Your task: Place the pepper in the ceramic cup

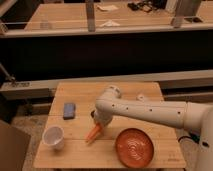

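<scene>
Toward the left end of the wooden desk [75, 150], the white ceramic cup [53, 137] is standing upright and empty-looking near the front edge, with a small dark blue rectangular object [69, 110] lying behind it, well apart. Moving right, the orange pepper [94, 133] is hanging tip-down and tilted toward the cup, its upper end pinched in the claw [98, 123], which is closed narrow on it; the pepper's point seems to be just above or grazing the desk, and I cannot tell which. The white arm [150, 112] is reaching in from the right across the middle of the desk.

To my eye the carrying step is under way: the pepper is in hand but not yet over the cup. The next move is calling for a lift clear of the rim, a short travel leftward, and a release centred above the opening, since the cup is small and could tip if nudged.

Further right, a round orange plate [134, 147] is sitting near the front edge. Behind the desk a long dark counter [125, 55] is running across the room, with another wooden worktop [65, 15] beyond it.
</scene>
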Controlling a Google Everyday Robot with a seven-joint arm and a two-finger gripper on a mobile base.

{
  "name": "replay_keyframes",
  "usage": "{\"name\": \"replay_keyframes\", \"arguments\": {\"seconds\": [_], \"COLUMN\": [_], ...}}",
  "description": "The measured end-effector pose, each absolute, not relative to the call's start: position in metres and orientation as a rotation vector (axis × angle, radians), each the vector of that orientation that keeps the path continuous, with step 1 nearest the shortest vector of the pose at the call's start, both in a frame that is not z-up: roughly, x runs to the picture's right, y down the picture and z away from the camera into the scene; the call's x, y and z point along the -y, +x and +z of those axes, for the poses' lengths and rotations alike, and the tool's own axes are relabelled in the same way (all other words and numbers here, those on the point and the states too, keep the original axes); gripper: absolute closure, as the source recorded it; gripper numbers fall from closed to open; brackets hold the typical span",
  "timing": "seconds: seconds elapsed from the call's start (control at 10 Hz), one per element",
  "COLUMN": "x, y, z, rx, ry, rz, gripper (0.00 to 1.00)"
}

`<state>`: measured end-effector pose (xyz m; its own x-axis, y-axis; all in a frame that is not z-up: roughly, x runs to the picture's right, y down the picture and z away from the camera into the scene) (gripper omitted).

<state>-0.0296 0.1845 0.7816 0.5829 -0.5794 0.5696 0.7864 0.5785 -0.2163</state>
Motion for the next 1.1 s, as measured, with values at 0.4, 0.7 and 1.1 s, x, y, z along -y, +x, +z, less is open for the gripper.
{"name": "replay_keyframes", "arguments": {"seconds": [0.4,0.7,1.1], "x": [-0.187,-0.184,-0.154], "y": [-0.029,-0.037,-0.032], "z": [0.794,0.791,0.761], "rx": [0.486,0.488,0.497], "ry": [-0.487,-0.482,-0.474], "rz": [-0.836,-0.853,-0.864], "gripper": [0.92,1.00,1.00]}}
